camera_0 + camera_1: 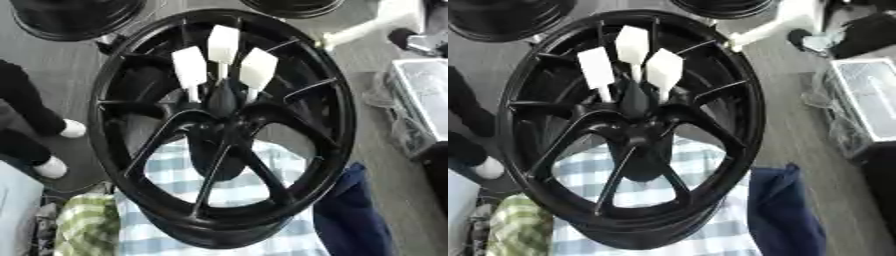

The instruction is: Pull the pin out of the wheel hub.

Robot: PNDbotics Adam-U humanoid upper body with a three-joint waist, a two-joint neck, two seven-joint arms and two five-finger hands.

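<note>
A large black spoked wheel (328, 125) fills the middle of both views, tilted towards me. Three white flat-headed pins stand on thin stems around its hub (219, 127): a left pin (189, 67), a middle pin (222, 44) and a right pin (258, 68). Between the stems rises a dark rounded shape (222, 97), black on black, and I cannot make out what it is. Only my right hand shows, at the top right of both views.
Blue-and-white checked cloth (236, 190) lies under the wheel, a dark blue cloth (350, 220) to its right and green checked cloth (87, 225) at lower left. More black wheels (74, 17) lie beyond. A person's legs with white shoes (52, 167) stand left. A clear box (424, 90) sits right.
</note>
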